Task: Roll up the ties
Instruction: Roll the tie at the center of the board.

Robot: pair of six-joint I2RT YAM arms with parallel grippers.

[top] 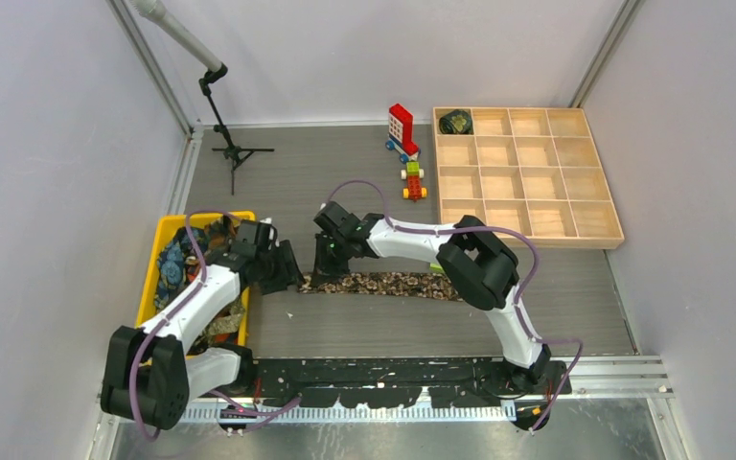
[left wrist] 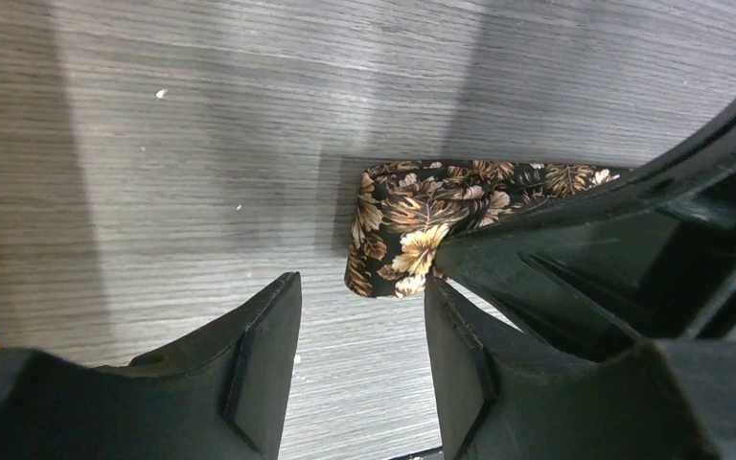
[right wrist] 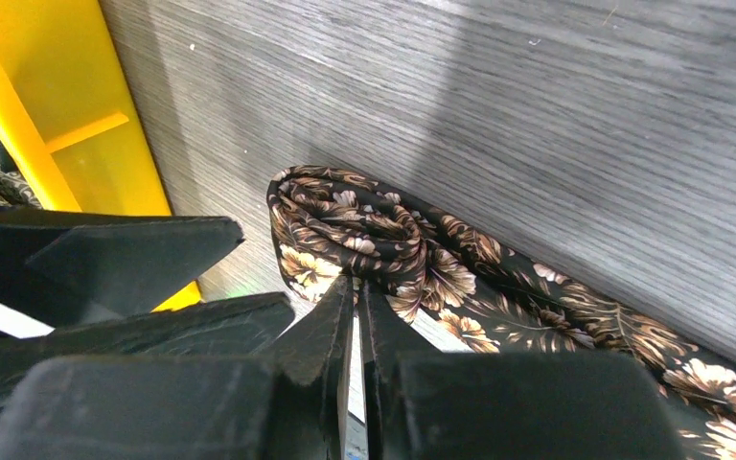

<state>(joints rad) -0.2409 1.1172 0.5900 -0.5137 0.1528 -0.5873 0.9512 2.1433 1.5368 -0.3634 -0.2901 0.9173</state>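
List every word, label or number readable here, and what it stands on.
No text can be read.
The red-and-white toy brick shows marks on its face, too small to read.
The leaf-patterned tie, yellow bin and wooden tray carry no lettering.

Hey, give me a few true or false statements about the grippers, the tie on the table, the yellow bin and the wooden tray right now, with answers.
1. The right gripper is pinching the folded end of the leaf-patterned tie. True.
2. The left gripper is clamped on that tie. False: its jaws stand apart beside the tie's end, with nothing between them.
3. The wooden tray holds one rolled bundle, in its far left corner compartment. True.
4. The yellow bin is empty. False: it holds a heap of unrolled ties.
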